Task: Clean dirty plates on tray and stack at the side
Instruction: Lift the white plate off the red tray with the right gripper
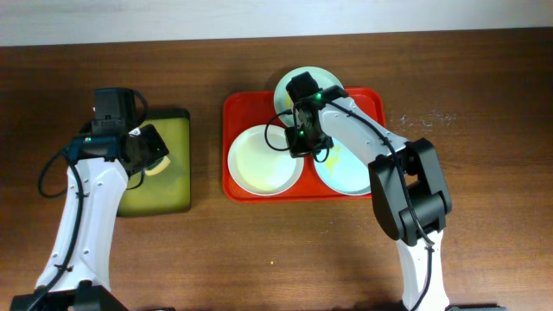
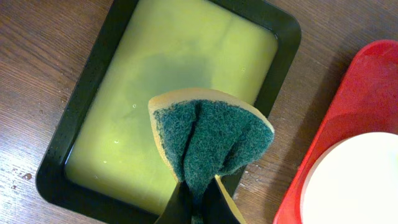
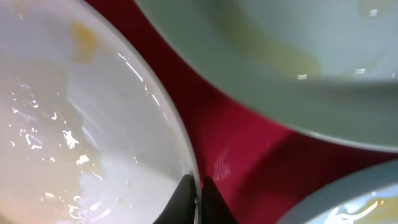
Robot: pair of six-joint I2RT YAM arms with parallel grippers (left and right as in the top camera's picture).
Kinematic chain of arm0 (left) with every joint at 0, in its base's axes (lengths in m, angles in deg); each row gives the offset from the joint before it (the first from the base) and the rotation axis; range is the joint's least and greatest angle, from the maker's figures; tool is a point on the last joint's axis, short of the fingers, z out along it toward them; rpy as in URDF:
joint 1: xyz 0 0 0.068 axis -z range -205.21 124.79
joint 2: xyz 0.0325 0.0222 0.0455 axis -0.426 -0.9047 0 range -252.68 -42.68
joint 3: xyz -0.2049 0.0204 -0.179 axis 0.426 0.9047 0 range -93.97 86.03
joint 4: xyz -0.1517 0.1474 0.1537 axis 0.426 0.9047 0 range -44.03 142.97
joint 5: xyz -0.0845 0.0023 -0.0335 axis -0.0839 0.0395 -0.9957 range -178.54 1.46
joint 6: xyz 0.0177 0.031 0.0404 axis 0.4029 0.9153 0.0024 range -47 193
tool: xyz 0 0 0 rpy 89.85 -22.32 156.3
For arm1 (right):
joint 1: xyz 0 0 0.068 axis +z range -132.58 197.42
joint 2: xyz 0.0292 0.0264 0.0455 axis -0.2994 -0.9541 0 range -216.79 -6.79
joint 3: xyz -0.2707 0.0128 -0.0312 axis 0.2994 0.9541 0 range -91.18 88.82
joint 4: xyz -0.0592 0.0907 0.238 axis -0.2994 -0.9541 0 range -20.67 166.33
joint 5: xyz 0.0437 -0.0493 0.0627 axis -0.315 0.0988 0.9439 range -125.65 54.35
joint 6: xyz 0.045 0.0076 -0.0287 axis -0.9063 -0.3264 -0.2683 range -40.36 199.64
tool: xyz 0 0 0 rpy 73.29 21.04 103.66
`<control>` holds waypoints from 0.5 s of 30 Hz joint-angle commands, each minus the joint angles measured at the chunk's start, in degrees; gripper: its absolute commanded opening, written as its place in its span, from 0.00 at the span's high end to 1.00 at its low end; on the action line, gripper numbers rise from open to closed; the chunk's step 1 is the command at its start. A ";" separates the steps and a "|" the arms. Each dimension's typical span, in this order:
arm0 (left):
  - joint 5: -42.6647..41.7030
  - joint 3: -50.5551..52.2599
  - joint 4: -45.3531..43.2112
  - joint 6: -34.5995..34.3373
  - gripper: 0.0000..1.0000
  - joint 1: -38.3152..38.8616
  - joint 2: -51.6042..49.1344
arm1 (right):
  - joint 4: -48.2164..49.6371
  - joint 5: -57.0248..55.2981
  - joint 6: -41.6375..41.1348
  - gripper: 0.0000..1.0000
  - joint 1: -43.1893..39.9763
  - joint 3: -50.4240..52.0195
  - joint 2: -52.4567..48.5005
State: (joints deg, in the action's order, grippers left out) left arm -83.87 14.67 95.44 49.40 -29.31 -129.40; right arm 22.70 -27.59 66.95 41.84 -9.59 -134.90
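Note:
The red tray (image 1: 238, 112) holds three plates. The white plate (image 1: 259, 164) lies at its left with faint yellow smears. One pale blue-green plate (image 1: 298, 82) lies at the back, another (image 1: 350, 173) at the right. My right gripper (image 1: 300, 145) is shut on the white plate's right rim (image 3: 186, 163). My left gripper (image 1: 149, 154) is shut on a yellow sponge with a green scrub face (image 2: 208, 140), held above the black tray. The white plate also shows in the left wrist view (image 2: 354, 180).
A black-rimmed tray with yellow-green liquid (image 1: 164, 177) stands left of the red tray, also in the left wrist view (image 2: 155, 81). Bare brown wood table (image 1: 276, 259) lies in front and at the right.

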 commanded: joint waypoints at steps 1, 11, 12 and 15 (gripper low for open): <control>-0.46 0.02 -0.35 -0.57 1.00 -0.20 -0.07 | -5.03 -7.89 0.44 0.96 0.76 -2.84 1.99; -0.63 0.02 -0.42 -0.57 1.00 -0.20 -0.07 | -19.19 -43.34 0.46 0.96 11.96 -14.84 5.01; -0.92 0.02 -0.50 -0.57 1.00 -0.20 -0.07 | -20.15 -46.21 0.46 0.96 13.27 -15.80 5.01; -0.90 0.02 -0.55 -0.57 1.00 -0.17 -0.07 | -23.06 -60.22 0.46 0.96 18.32 -18.67 5.01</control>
State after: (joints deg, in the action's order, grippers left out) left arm -84.09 14.67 95.22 49.40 -29.31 -129.40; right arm 1.48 -69.73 67.39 56.47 -25.24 -131.56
